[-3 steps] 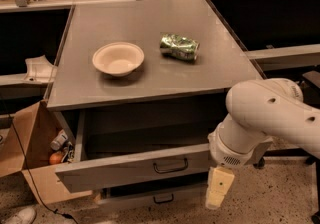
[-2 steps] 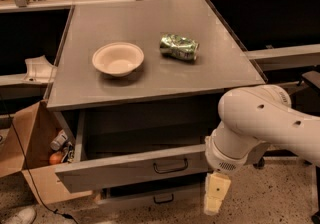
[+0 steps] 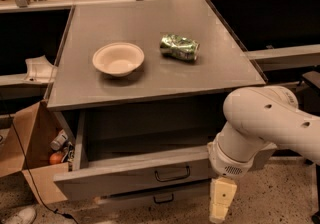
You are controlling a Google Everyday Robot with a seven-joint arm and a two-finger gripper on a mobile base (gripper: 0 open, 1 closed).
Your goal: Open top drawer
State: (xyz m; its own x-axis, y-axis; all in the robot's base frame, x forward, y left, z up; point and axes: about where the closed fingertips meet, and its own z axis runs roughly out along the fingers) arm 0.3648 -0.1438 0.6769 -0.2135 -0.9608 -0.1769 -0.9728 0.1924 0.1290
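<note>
The top drawer point(image 3: 125, 177) of the grey metal cabinet point(image 3: 150, 28) stands pulled out toward me, its inside dark and seemingly empty. Its dark loop handle point(image 3: 172, 173) sits at the centre of the front panel. Below it a shallower drawer with a smaller handle point(image 3: 163, 198) is also partly open. My gripper point(image 3: 219, 207), cream-coloured, hangs from the white arm point(image 3: 265, 123) just off the right end of the top drawer's front, pointing down near the floor. It holds nothing that I can see and is apart from the handle.
On the cabinet top lie a cream bowl point(image 3: 118, 58) and a crushed green can point(image 3: 179, 47). An open cardboard box point(image 3: 30, 163) with small items stands on the floor at the left. Dark shelving runs on both sides, and the floor is speckled.
My arm has barely moved and the gripper is still beside the drawer front. The drawer is pulled out a little further than before.
</note>
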